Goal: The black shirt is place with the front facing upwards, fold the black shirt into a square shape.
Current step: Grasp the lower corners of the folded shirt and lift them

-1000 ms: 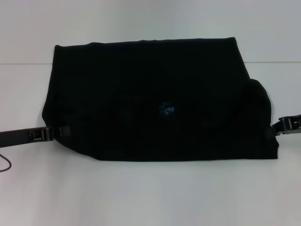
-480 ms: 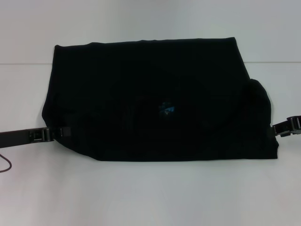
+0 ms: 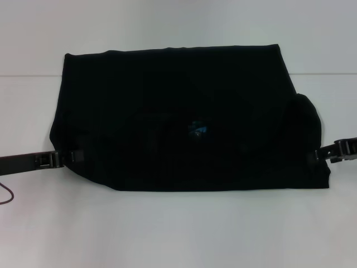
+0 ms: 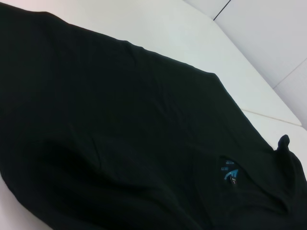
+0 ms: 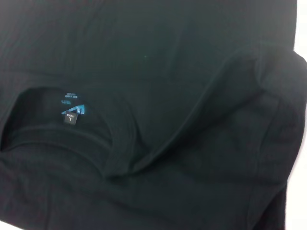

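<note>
**Both claws at the shirt's side edges**

You had the black shirt point(image 3: 184, 120) lying folded across the middle of the white bench point(image 3: 178, 229), its blue neck tag point(image 3: 198, 129) showing near the centre. Your left claw point(image 3: 71, 157) sat at the shirt's left edge, your right claw point(image 3: 319, 156) at its right edge. Clenched or released, I couldn't tell for either one.
</note>
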